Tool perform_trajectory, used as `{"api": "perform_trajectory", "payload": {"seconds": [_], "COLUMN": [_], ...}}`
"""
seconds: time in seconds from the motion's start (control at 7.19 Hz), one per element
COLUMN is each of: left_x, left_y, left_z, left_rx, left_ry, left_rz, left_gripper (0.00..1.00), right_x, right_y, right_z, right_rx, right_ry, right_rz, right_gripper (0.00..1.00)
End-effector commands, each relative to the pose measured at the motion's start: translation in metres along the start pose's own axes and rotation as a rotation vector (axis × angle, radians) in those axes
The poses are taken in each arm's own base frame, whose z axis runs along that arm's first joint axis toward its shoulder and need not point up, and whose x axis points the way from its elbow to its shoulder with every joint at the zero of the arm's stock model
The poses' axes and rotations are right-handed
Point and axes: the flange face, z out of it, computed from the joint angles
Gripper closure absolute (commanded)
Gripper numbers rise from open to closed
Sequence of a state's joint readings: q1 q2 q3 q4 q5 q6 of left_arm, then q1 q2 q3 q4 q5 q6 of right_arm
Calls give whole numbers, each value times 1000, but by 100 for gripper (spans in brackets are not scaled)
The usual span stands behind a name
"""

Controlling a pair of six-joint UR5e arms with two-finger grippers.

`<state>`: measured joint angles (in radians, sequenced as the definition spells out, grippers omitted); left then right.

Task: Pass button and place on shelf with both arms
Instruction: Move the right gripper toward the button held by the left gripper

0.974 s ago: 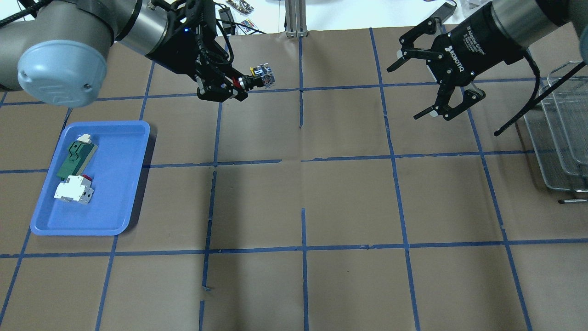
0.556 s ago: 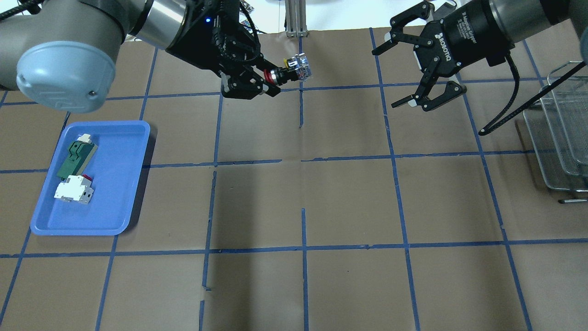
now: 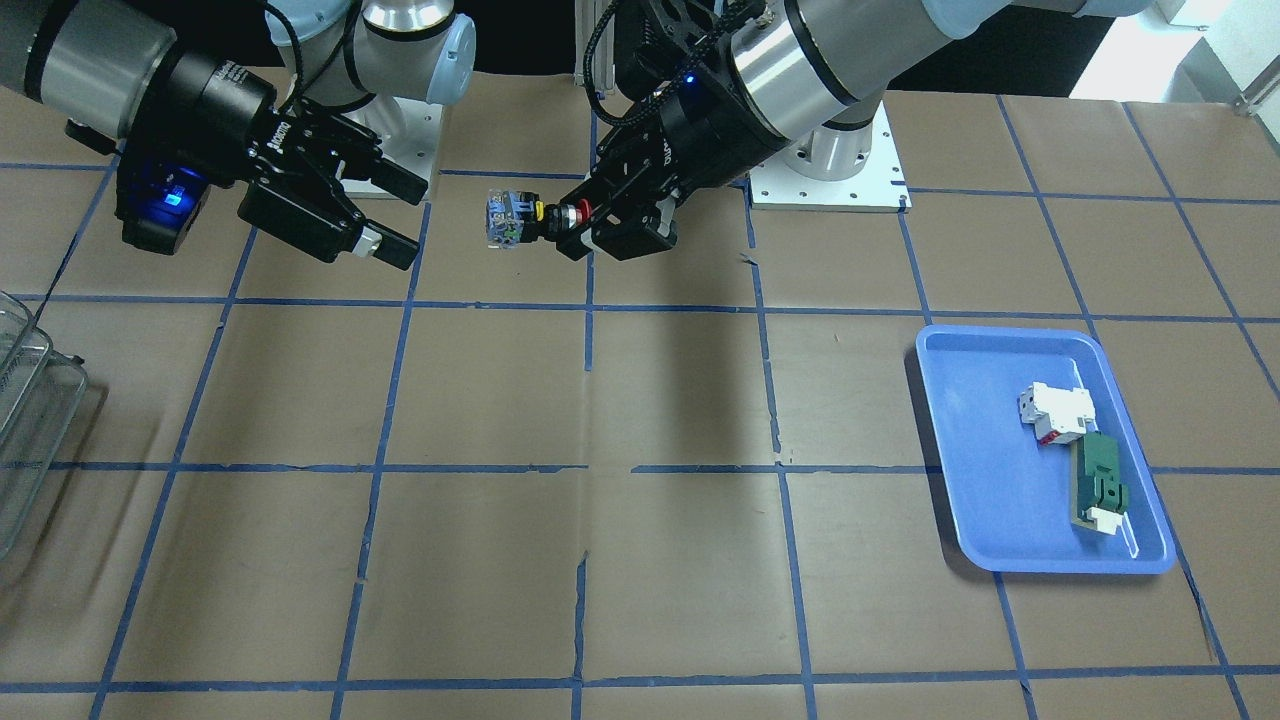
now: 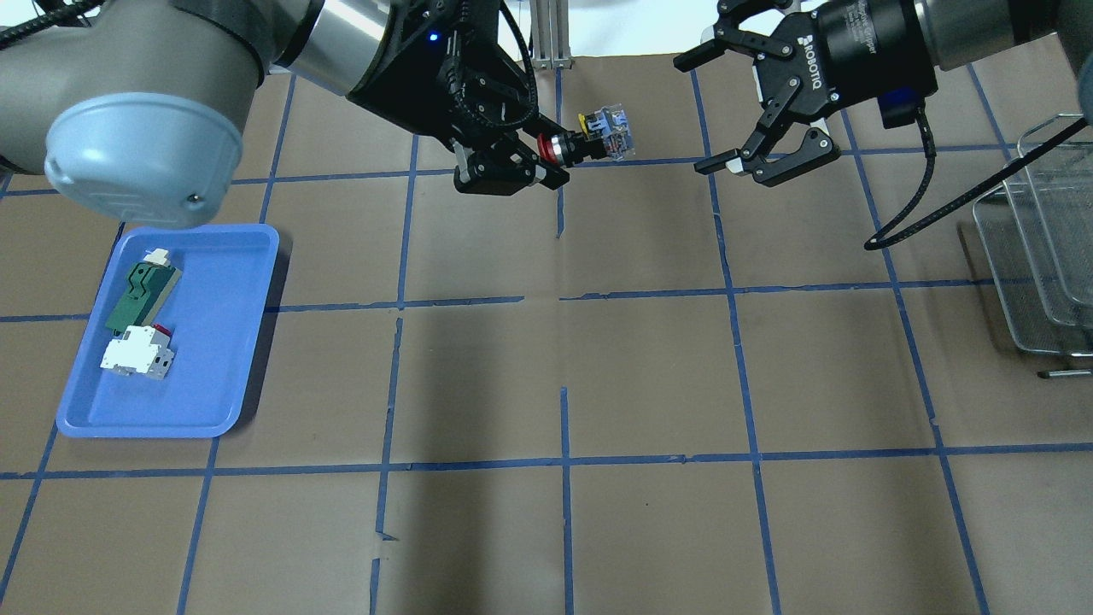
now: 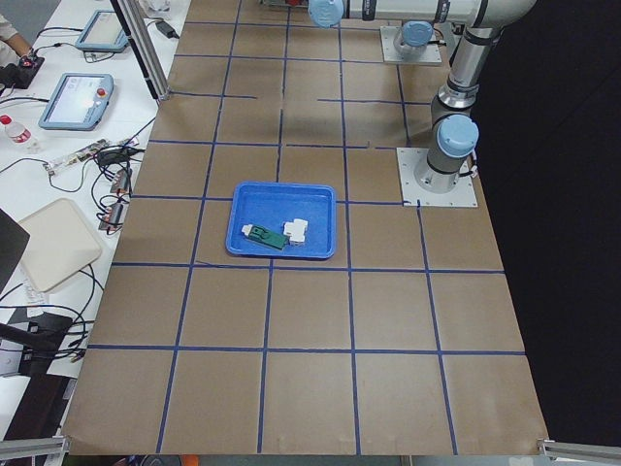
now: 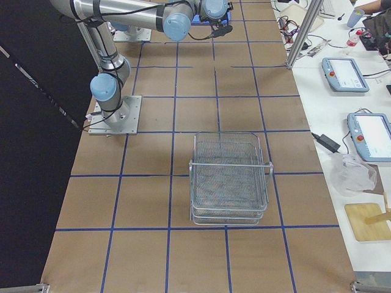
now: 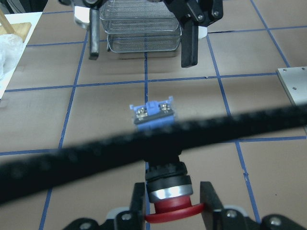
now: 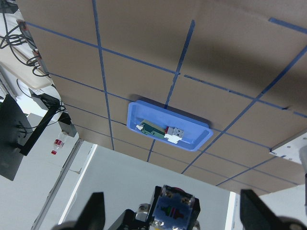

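My left gripper [image 4: 546,158] is shut on the red cap of the button [image 4: 599,135] and holds it level above the table, clear bluish block pointing at my right gripper. The button also shows in the front view [image 3: 518,217], the left wrist view [image 7: 156,117] and the right wrist view [image 8: 175,209]. My right gripper [image 4: 696,115] is open and empty, a short gap from the block, jaws facing it. The wire-mesh shelf [image 4: 1043,248] stands at the table's right edge, and shows in the right-side view [image 6: 229,177].
A blue tray [image 4: 171,425] at the left holds a white-and-red breaker [image 4: 137,352] and a green flat part [image 4: 141,290]. A black cable [image 7: 153,143] crosses the left wrist view. Brown table paper with blue tape lines lies between tray and shelf.
My left arm has carried the button to the right. My right gripper has moved left and up toward it and stays open. The gap between them has shrunk.
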<state>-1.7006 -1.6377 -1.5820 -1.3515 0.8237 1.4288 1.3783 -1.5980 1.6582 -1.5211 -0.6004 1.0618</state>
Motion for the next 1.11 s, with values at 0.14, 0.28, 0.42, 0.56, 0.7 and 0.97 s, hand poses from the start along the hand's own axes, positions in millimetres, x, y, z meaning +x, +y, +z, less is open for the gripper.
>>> {"api": "perform_trajectory", "payload": {"seconds": [0.14,0.28,0.42,0.56,0.7,0.97], "left_x": [1,1,-1,0,0,0], "left_y": [-6,-7,-7,-6,-6,-8], "left_z": [1,1,1,3,2,1], "left_rx": [6,6,8,7,7,8], "left_ry": [-17,-17,-27,-24,-25,-29], "left_rz": [9,10,15,12,13,14], "left_gripper": [100,100,100,100,100,100], "right_x": [-10,-14,-13,-12,-11,11], "right_y": [-19,-23,-20,-16,-12,-10], "right_z": [18,21,20,22,21,27], "right_rx": [-106,-146,-158,-181,-178,-182], "right_ry": [-11,-19,-22,-21,-20,-3], "right_rz": [219,277,310,341,351,368], "right_gripper": [0,0,0,0,0,0]}}
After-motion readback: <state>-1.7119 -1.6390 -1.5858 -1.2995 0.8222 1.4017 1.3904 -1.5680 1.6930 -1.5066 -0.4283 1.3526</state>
